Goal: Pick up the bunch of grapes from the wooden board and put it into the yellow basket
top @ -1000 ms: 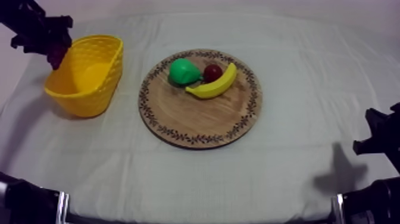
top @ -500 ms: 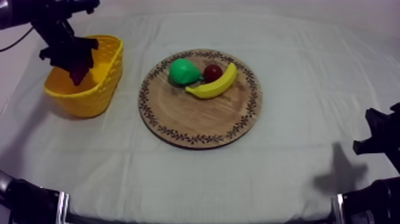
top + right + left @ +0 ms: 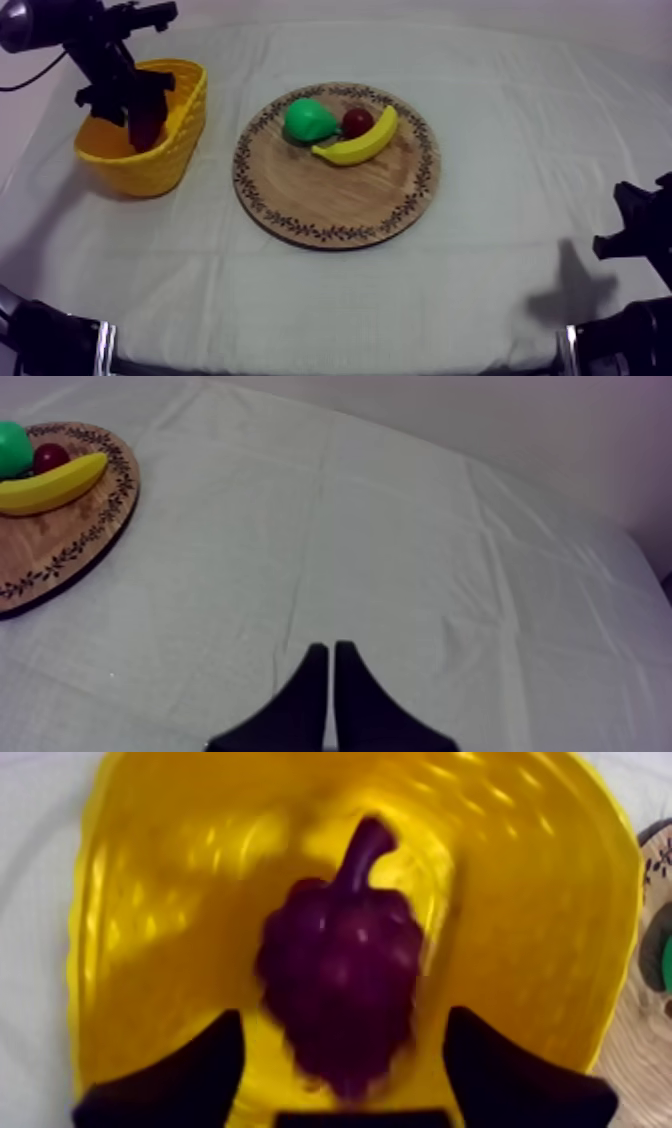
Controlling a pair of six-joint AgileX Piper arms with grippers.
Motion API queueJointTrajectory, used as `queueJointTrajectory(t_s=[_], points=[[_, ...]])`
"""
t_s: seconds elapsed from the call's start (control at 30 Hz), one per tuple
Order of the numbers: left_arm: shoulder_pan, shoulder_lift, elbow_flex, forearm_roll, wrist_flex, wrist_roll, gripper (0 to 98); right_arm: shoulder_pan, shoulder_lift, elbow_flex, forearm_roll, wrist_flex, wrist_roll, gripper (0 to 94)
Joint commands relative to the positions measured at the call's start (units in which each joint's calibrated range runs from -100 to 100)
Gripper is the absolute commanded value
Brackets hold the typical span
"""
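Grapes [image 3: 340, 992]: inside the basket [image 3: 150, 902], stem pointing away from the wrist camera, dark purple against the yellow floor. Blurred, so cannot tell whether they are settled.

Left gripper [image 3: 342, 1017]: fingers spread wide on either side of the grapes, yellow showing between each finger and the fruit. Released, gripping nothing.

Top view: left gripper [image 3: 135, 105] hangs over the middle of the basket [image 3: 195, 85], the arm coming in from the upper left, with the grapes [image 3: 146, 128] dark just under it.
- 1.0 s ago the gripper was over the basket's far left rim.
- 0.5 s ago it was above the left part of the basket.
- Now it is a little further right, towards the board side.

Board [image 3: 340, 195]: right of the basket, near it but not touching. It carries a pear [image 3: 308, 119], a small red fruit [image 3: 358, 122] and a banana [image 3: 358, 142] in a tight cluster on its far half. Same places as in both earlier frames.

Right gripper [image 3: 328, 648]: fingers pressed together in a narrow wedge, clenched on nothing, over bare cloth [image 3: 400, 556] well away from the board. Right arm [image 3: 640, 225] low at the right edge, unmoved.
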Motion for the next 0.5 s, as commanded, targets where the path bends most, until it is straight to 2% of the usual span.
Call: queueJointTrajectory(t_s=[0.0,0.23,0.33,0.47], points=[[0.06,-0.43,0.38,-0.14,-0.77,0.01,87.9,0.00,0.00,-0.04,-0.02,0.00,0.01,0.3],[0.81,-2.19,1.65,-0.87,-2.46,0.58,94.3,0.00,0.00,-0.04,-0.02,0.00,0.01,0.3],[0.99,-3.02,2.23,-0.94,-2.64,0.68,93.6,0.00,0.00,-0.04,-0.02,0.00,0.01,0.3],[1.36,-4.95,3.60,-0.97,-2.79,0.52,87.2,0.00,0.00,-0.04,-0.02,0.00,0.01,0.3]])
